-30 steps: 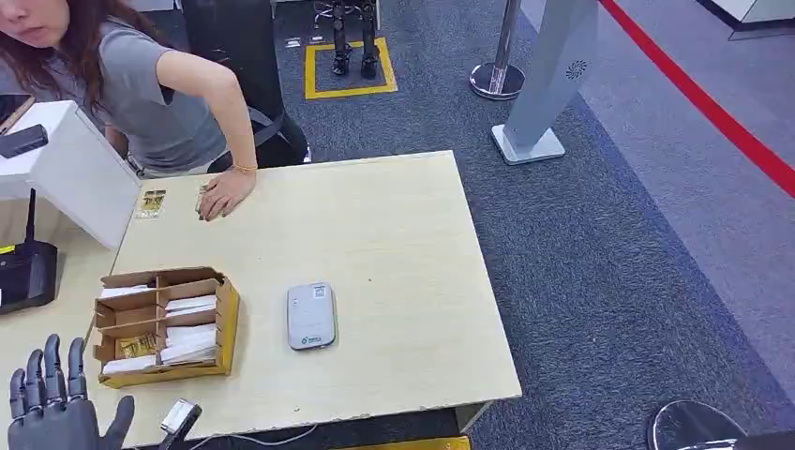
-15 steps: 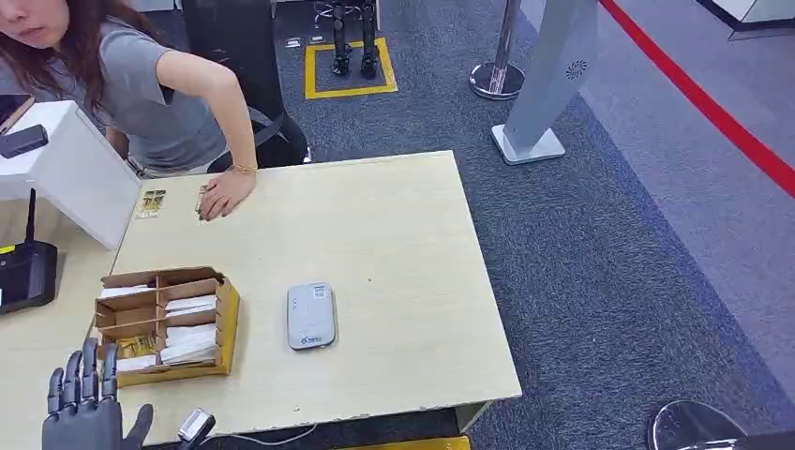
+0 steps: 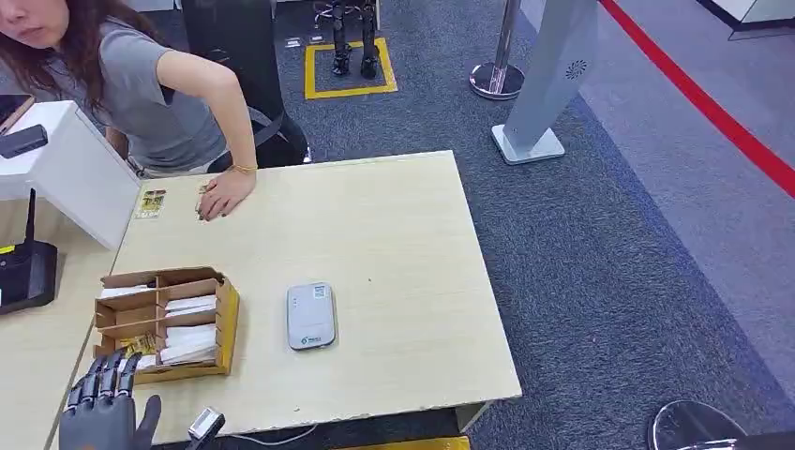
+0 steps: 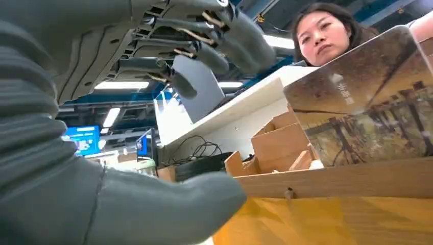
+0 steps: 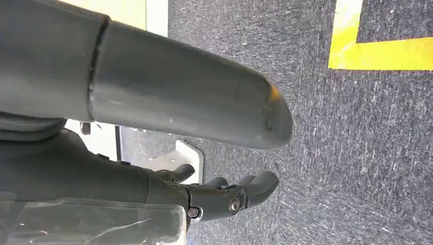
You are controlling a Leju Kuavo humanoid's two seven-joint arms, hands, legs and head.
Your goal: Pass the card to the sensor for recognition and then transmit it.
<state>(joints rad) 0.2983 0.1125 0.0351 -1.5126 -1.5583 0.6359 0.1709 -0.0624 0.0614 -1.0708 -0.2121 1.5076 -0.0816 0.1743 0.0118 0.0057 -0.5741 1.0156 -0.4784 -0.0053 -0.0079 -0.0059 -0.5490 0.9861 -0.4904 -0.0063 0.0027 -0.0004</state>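
Note:
A cardboard box (image 3: 225, 319) with several compartments stands at the table's near left and holds white cards and one yellowish picture card (image 3: 138, 346). My left hand (image 3: 105, 409) hovers at the box's near left corner, fingers spread and holding nothing. In the left wrist view the picture card (image 4: 365, 109) stands upright behind the box wall (image 4: 347, 178), beyond my left hand (image 4: 153, 102), whose fingers and thumb are well apart. The grey sensor (image 3: 311, 315) lies flat to the right of the box. My right hand (image 5: 224, 196) hangs over the carpet with nothing in it.
A person leans over the far left of the table (image 3: 422, 281), one hand (image 3: 223, 194) flat on it beside a small card (image 3: 150, 202). A white counter (image 3: 66, 169) and a black device (image 3: 23, 272) stand to the left. Carpet, a stanchion (image 3: 497, 75) and a grey post lie beyond.
My left hand has moved right, from the table's near left edge to the near left corner of the box. The person, sensor and box have not moved.

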